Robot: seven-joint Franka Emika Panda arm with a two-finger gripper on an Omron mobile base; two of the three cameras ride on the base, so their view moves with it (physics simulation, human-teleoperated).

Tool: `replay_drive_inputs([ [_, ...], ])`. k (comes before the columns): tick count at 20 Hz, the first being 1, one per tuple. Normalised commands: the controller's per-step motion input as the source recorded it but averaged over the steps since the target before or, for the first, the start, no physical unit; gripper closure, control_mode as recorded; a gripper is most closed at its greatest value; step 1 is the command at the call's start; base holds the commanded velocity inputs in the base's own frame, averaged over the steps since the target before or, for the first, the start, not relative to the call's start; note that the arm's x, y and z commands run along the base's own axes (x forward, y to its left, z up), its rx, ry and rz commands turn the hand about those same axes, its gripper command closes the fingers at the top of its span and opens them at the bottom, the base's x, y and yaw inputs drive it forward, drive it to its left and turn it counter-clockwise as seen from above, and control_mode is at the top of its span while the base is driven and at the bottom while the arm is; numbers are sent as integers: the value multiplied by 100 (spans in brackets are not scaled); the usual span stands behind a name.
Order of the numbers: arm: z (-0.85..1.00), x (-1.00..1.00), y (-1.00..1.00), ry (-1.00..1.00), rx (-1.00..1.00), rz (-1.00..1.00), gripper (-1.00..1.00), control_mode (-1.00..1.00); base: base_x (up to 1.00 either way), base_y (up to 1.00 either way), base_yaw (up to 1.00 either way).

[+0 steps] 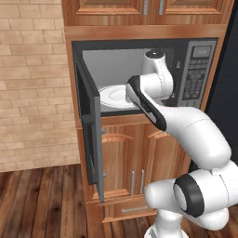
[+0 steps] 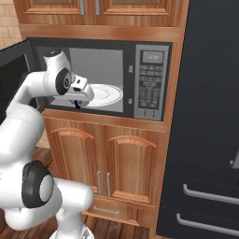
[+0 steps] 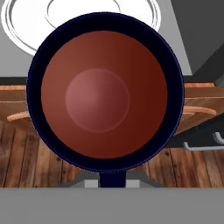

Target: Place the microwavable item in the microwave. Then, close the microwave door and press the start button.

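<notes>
Cup (image 3: 105, 92) sits right up against the hand camera, seen from above: a dark rim around a reddish-brown inside with a paler round bottom. It is held in the claw (image 2: 77, 103), whose two grey fingers show at the bottom edge, one on each side of the cup's dark handle, closed on it. In the right base view the claw hangs at the front lip of the microwave (image 2: 151, 49), low at the left of the opening, with only a dark sliver of the cup under the hand. Past the cup lies the white plate (image 3: 26, 26) on the light grey cavity floor, bare. The door (image 1: 90, 135) stands swung out to the left, edge-on in the left base view. The keypad (image 2: 150, 81) is on the microwave's right side. Wooden cabinets (image 2: 109, 161) stand below and above, and wood floor (image 3: 26, 162) shows under the cup.
</notes>
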Motion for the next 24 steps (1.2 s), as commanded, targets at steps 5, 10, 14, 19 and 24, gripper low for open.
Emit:
replay_drive_inputs([
  [5, -5, 53, 0, 0, 0, 0, 100, -100, 0, 0, 0],
  [10, -10, 50, 0, 0, 0, 0, 100, -100, 0, 0, 0],
  [14, -27, 53, 0, 0, -2, 0, 100, -100, 0, 0, 0],
  [19, -22, 55, 0, 0, -1, 0, 100, -100, 0, 0, 0],
  [24, -30, 62, 0, 0, -2, 0, 100, -100, 0, 0, 0],
])
